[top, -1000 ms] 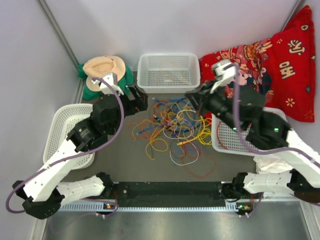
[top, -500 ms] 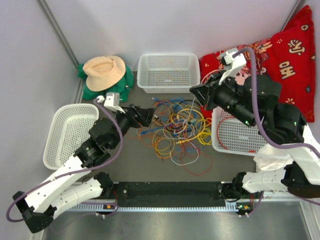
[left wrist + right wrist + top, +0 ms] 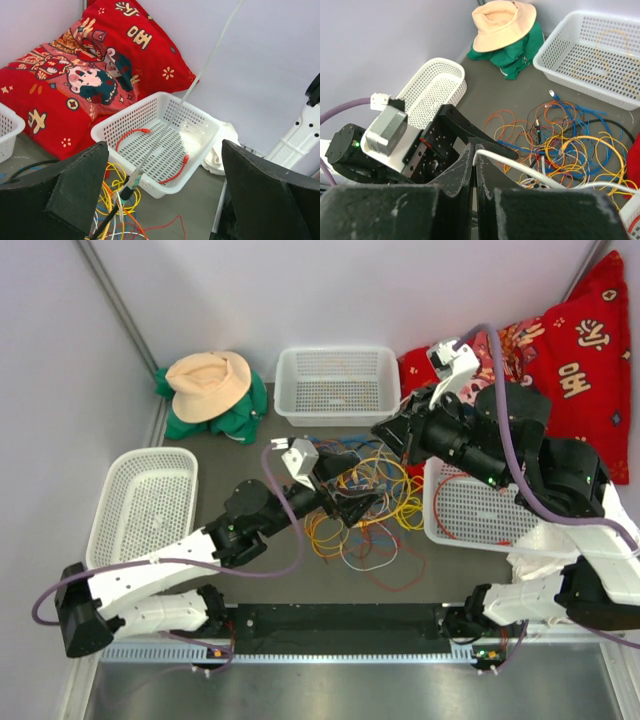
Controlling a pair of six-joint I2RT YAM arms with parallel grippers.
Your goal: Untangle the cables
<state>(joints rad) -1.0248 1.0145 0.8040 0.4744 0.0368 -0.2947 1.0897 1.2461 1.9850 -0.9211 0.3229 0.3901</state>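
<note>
Cables (image 3: 362, 495) of many colours lie in one loose tangle on the table, just in front of the rear white basket (image 3: 337, 352). From above, the right gripper (image 3: 382, 432) hangs near the front right corner of that basket. The left gripper (image 3: 358, 508) reaches high over the tangle, farther from the basket. I judge that the step in hand is drawing one cord out of the heap.

The left wrist view adds what the top view hides. A white cable (image 3: 172, 117) rises taut and slanting from its plug (image 3: 129, 189), seen between the left fingers (image 3: 65, 195). These stand wide apart and hold nothing. A red cable (image 3: 131, 133) lies in a second basket (image 3: 165, 100), to the right of the rear one.

The right wrist view shows the right jaws pressed together on the white cable. The next move probably needs the left gripper to grasp that raised cable too.
</note>
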